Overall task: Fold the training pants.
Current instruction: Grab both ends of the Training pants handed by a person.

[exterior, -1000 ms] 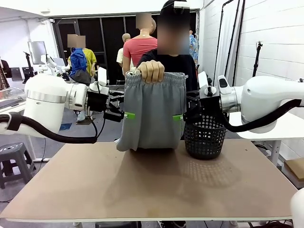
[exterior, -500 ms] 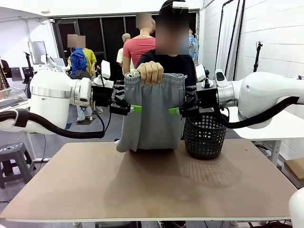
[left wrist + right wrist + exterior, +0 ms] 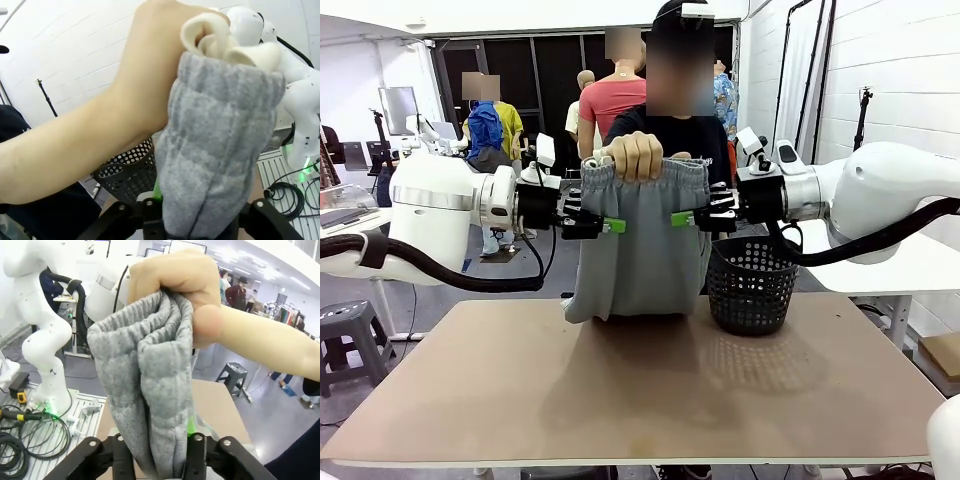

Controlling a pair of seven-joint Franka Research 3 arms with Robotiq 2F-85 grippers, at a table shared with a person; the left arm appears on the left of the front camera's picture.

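The light grey training pants hang by their waistband from a person's hand above the far side of the table, with the lower end resting on the tabletop. My left gripper is closing on the pants' left edge just below the waistband. At the same height my right gripper is closing on the right edge. In the left wrist view the grey fabric runs down between my left gripper and its fingers. The right wrist view has folds of the pants inside my right gripper.
A black mesh basket stands on the brown table just right of the pants, under my right arm. The person stands behind the table's far edge. The other arm's white base shows beyond the fabric in each wrist view.
Both grippers rose along the pants' side edges toward the waistband and are closing from wide open onto the fabric. The person's hand has kept the waistband in place.
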